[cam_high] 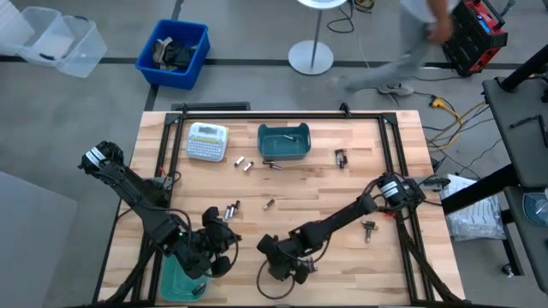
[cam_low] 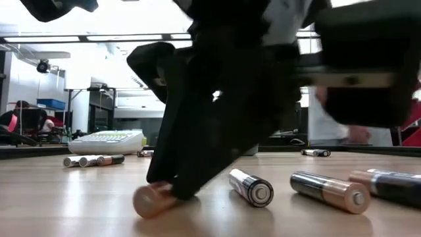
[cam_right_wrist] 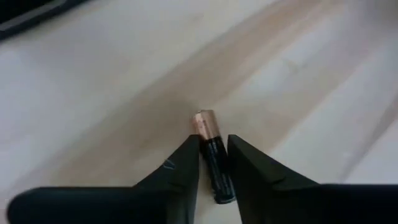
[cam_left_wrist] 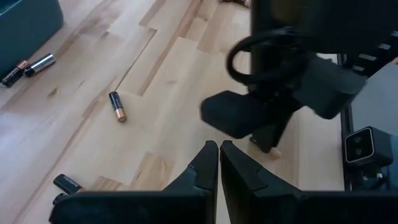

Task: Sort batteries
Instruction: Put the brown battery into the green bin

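Batteries lie scattered on the wooden table: a pair point(cam_high: 242, 161) beside the white label-maker point(cam_high: 207, 141), others at mid-table point(cam_high: 270, 204) and at the right point(cam_high: 370, 227). A teal bin point(cam_high: 284, 141) stands at the far middle, and a second teal bin point(cam_high: 178, 281) is at the near left under the left arm. My right gripper point(cam_right_wrist: 213, 140) is down at the near middle, shut on a black battery with a copper end point(cam_low: 152, 199). My left gripper point(cam_left_wrist: 219, 148) hangs shut and empty just to its left point(cam_high: 224, 248). My right gripper pinches the battery's black body point(cam_right_wrist: 215, 168) between its two fingers, the copper end point(cam_right_wrist: 204, 123) sticking out past the fingertips. The fingers slant down from above and lie along the battery. The battery lies on the table top point(cam_low: 152, 199).
Three more batteries point(cam_low: 252, 187) point(cam_low: 329, 191) point(cam_low: 389, 184) lie close to the right gripper on the near table. A black frame point(cam_high: 257, 115) runs along the table's edges. A person walks past beyond the far edge point(cam_high: 411, 51).
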Motion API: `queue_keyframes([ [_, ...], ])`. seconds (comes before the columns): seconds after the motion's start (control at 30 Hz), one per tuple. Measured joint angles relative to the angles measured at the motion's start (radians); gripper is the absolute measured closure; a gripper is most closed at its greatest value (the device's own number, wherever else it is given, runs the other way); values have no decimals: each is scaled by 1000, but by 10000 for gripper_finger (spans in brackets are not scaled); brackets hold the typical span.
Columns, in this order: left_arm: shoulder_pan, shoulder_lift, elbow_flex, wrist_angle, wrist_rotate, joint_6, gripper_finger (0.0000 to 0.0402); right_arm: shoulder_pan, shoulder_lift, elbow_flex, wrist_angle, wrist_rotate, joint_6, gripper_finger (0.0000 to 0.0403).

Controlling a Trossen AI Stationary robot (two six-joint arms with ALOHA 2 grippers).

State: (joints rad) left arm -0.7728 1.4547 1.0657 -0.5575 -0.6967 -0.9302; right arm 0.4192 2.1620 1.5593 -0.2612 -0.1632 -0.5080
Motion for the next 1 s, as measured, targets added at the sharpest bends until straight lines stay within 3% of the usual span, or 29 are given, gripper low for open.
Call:
queue_keyframes([
  [0.27,0,0,0,0,-1,5,402,-55,0,-12,11,-61,-10,356],
  [0.6,0,0,0,0,-2,65,402,-107,0,-23,4,-99,-34,276],
  [0.73,0,0,0,0,-3,65,402,-126,0,-35,11,-109,-74,261],
  [0.83,0,0,0,1,-3,52,402,-141,0,-36,8,-117,-90,278],
  [1.0,-1,0,-1,13,-7,23,402,-159,0,-42,7,-120,-134,359],
])
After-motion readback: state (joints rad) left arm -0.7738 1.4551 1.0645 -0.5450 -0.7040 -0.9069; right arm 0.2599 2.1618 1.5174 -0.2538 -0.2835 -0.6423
